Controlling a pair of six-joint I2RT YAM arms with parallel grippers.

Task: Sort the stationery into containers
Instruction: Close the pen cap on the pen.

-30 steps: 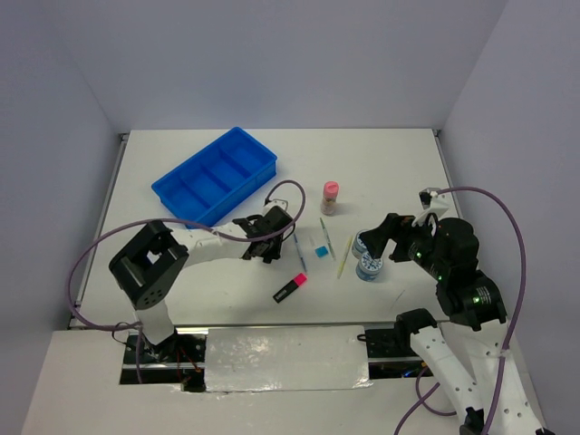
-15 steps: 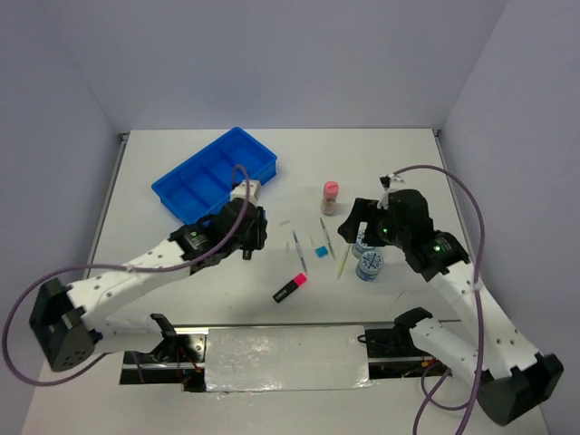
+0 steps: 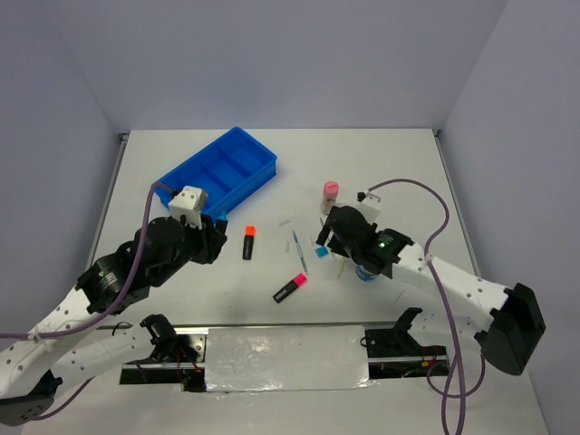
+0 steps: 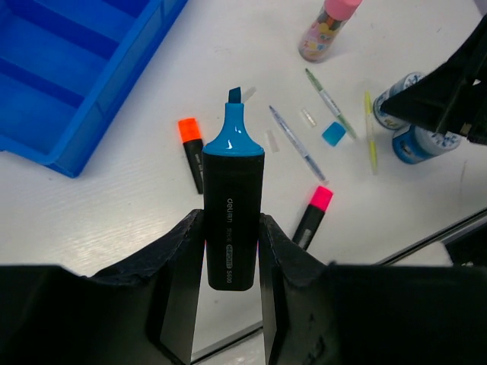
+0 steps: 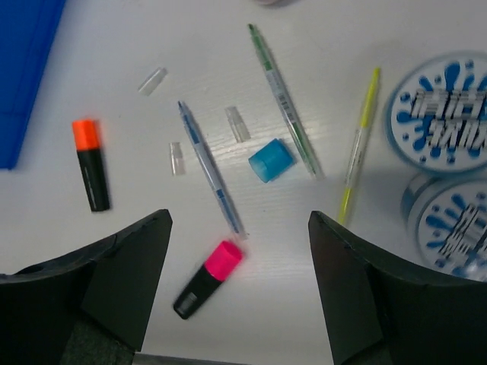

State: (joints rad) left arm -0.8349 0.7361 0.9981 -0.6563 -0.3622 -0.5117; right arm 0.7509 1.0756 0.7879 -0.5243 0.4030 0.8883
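One shallow bright blue plastic tray (image 3: 222, 168) shows us only bare compartments; left gripper (image 4: 230, 224) clamps a black blue-tipped highlighter (image 4: 232, 190), right gripper (image 5: 240, 220) gapes wide.

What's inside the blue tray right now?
No stationery shows in the visible compartments of the blue tray. Its near-left end is covered by the left arm, so that part cannot be checked.

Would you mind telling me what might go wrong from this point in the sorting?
1. The blue highlighter in the left gripper is uncapped. A blue cap lies on the table, so the bare tip may mark the blue tray.
2. The right gripper hovers open over the blue pen, green pen and yellow pen, which lie close together. It might pinch two or scatter them.
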